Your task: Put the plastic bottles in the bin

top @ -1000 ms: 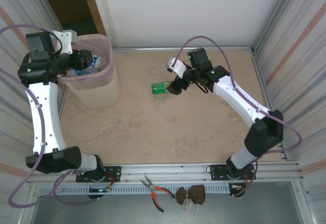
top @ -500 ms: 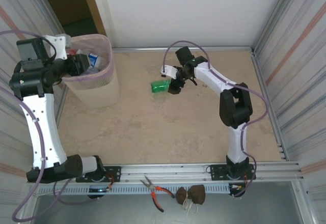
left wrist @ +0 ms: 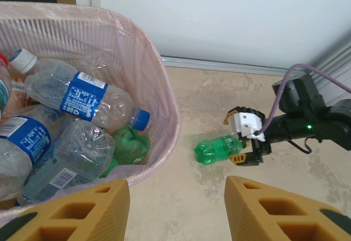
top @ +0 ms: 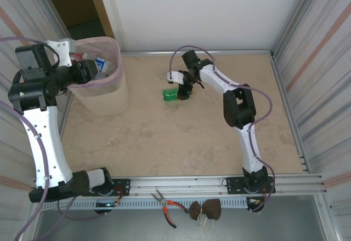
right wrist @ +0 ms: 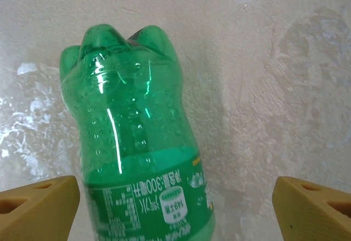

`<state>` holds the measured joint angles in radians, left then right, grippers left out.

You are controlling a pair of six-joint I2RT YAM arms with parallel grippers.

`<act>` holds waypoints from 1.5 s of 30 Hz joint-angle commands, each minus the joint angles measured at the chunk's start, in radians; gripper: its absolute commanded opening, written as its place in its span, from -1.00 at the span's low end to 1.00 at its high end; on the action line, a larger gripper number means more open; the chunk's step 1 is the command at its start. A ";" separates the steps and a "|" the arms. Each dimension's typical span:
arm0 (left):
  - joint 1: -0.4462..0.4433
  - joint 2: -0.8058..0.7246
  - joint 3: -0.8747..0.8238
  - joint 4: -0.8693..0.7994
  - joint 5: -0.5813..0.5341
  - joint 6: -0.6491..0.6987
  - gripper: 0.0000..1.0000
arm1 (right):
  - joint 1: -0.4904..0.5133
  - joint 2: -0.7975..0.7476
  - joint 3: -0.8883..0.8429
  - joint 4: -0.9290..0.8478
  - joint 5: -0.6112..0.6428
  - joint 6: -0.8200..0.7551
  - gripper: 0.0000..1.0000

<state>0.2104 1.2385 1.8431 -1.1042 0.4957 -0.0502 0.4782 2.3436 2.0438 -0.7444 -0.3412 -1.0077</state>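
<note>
One green bottle (right wrist: 137, 159) lies on its side on the counter (top: 181, 137), between the spread fingers of the right pincer (top: 180, 90). The left pincer (left wrist: 178, 213) hangs open and empty beside the bin (left wrist: 159, 87), which holds several clear bottles (left wrist: 82, 90).

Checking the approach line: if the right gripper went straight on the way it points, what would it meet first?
Most likely the green bottle, lying on its side directly ahead of the open right gripper.
</note>
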 commanded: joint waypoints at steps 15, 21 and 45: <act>0.008 -0.036 -0.059 0.033 0.082 -0.062 -0.02 | 0.022 0.077 -0.019 -0.067 -0.030 -0.024 0.54; 0.008 -0.065 -0.104 0.078 0.108 -0.091 -0.02 | 0.022 -0.003 -0.145 0.032 -0.004 0.008 0.42; -0.218 -0.169 -0.332 0.439 0.119 -0.297 0.17 | 0.023 -0.601 -0.676 0.411 -0.165 0.456 0.10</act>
<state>0.0345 1.0786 1.5261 -0.7422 0.6445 -0.3134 0.4973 1.8305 1.4097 -0.4263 -0.4477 -0.6769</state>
